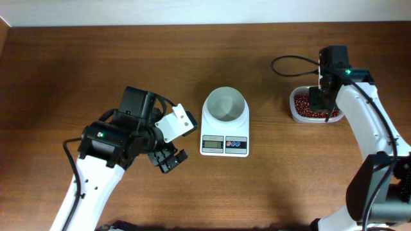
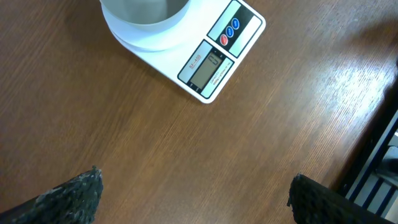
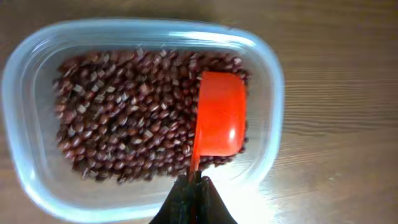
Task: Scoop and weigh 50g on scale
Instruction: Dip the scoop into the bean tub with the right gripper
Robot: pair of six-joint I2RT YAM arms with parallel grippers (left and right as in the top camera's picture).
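Observation:
The white scale [image 1: 225, 136] sits mid-table with a round white bowl [image 1: 225, 104] on top; the bowl looks empty. In the left wrist view the scale [image 2: 205, 56] lies ahead of my left gripper [image 2: 194, 196], which hangs open over bare wood, well short of it. My right gripper [image 3: 194, 186] is shut on the handle of an orange scoop [image 3: 219, 121]. The scoop rests tilted on its side in the red beans [image 3: 124, 118] inside the clear tub [image 3: 267, 81]. Overhead, the right gripper [image 1: 319, 97] hovers over the tub [image 1: 297, 114] at the right.
The left arm [image 1: 122, 138] stands to the left of the scale. A black cable [image 1: 289, 61] loops behind the tub. A dark frame [image 2: 379, 155] runs along the table's right edge in the left wrist view.

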